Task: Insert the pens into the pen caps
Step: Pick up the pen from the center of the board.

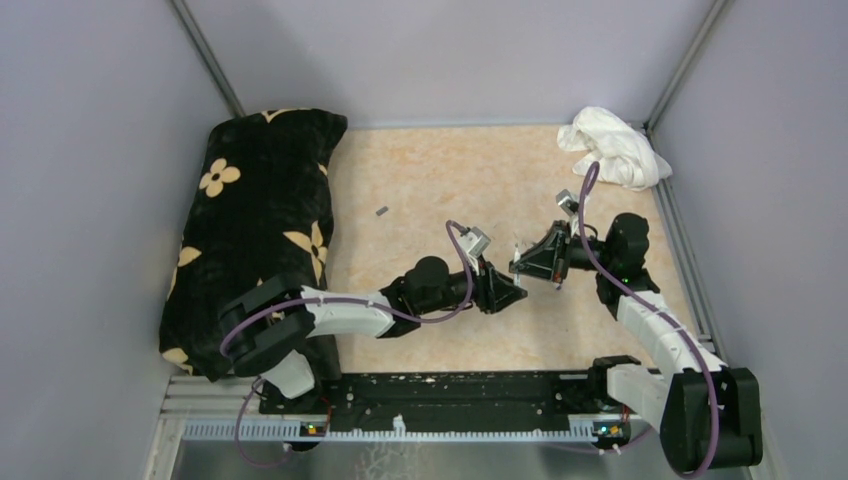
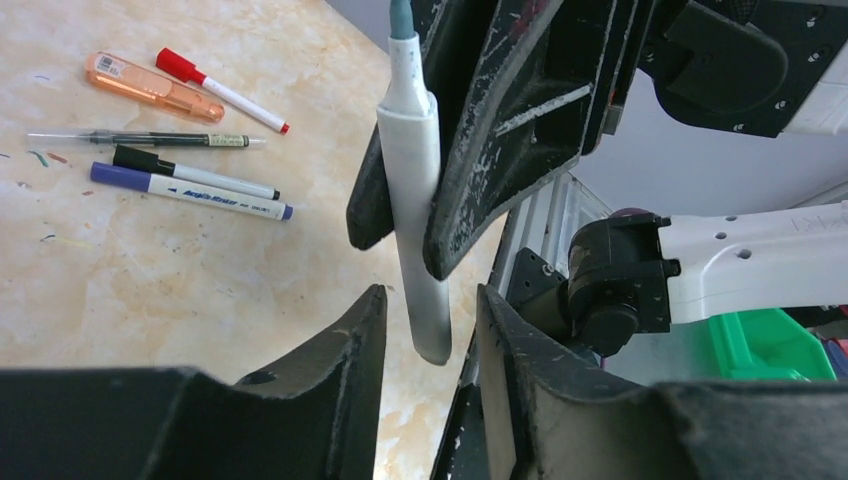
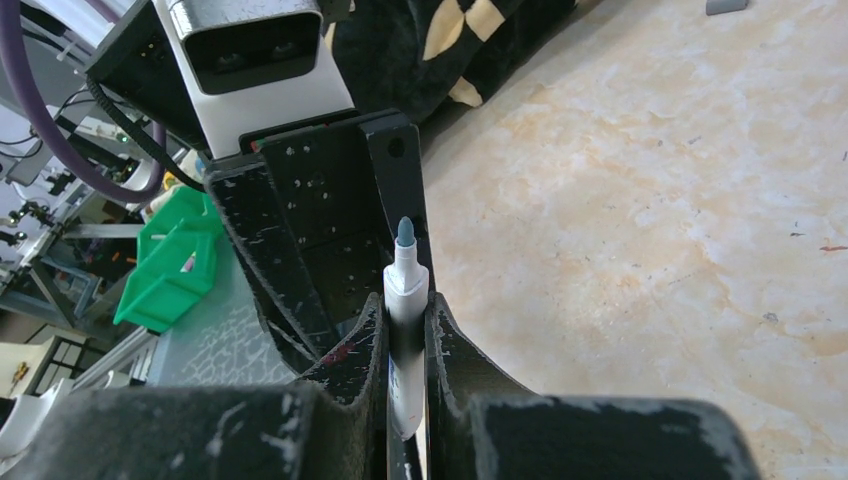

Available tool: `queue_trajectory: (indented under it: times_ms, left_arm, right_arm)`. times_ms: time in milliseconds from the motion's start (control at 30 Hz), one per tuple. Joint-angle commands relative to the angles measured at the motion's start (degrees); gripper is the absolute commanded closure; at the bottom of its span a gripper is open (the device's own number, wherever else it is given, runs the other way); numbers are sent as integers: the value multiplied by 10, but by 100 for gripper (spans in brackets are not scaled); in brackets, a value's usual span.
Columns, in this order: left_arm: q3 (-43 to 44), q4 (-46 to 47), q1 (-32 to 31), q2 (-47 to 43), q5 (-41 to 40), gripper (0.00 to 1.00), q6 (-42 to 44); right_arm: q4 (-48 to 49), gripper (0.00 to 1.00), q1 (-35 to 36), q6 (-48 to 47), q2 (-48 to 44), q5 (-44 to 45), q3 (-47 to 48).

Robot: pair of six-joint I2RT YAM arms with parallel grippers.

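right gripper (image 3: 405,318) clenched on uncapped grey-tipped marker (image 3: 404,285); left gripper (image 2: 430,305) released, straddling its tail. risk: off-centre closing could lever the marker askew.

You have one grey pen (image 2: 410,150) uncapped, tip pointing to the back, held level off the table and pinched in the right gripper (image 2: 405,250). On the table you see four slim pens lying nearly parallel: a red-capped pen (image 2: 225,95), a thin clear pen (image 2: 150,139), a black-capped pen (image 2: 195,172) and a purple-capped pen (image 2: 190,192). The orange highlighter (image 2: 150,87) lies just beside the red cap. A small grey cap (image 1: 381,211) lies alone, well apart.
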Motion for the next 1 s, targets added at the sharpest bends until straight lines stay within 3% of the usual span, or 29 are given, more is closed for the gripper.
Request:
queue_trajectory:
  times_ms: [0, 233, 267, 400, 467, 967]
  left_arm:
    - [27, 22, 2, 21, 22, 61, 0]
    - [35, 26, 6, 31, 17, 99, -7]
    - [33, 31, 6, 31, 14, 100, -7]
    - [28, 59, 6, 28, -13, 100, -8]
    - [35, 68, 6, 30, -22, 100, -7]
    - [63, 139, 7, 64, -51, 100, -38]
  right_arm:
    - [12, 100, 9, -12, -1, -12, 22]
    - [27, 100, 10, 2, -3, -11, 17]
    - [31, 99, 10, 6, -3, -9, 16]
    - [52, 77, 11, 30, -4, 10, 7]
    - [71, 71, 12, 46, -5, 21, -1]
    - [126, 72, 25, 81, -2, 49, -24]
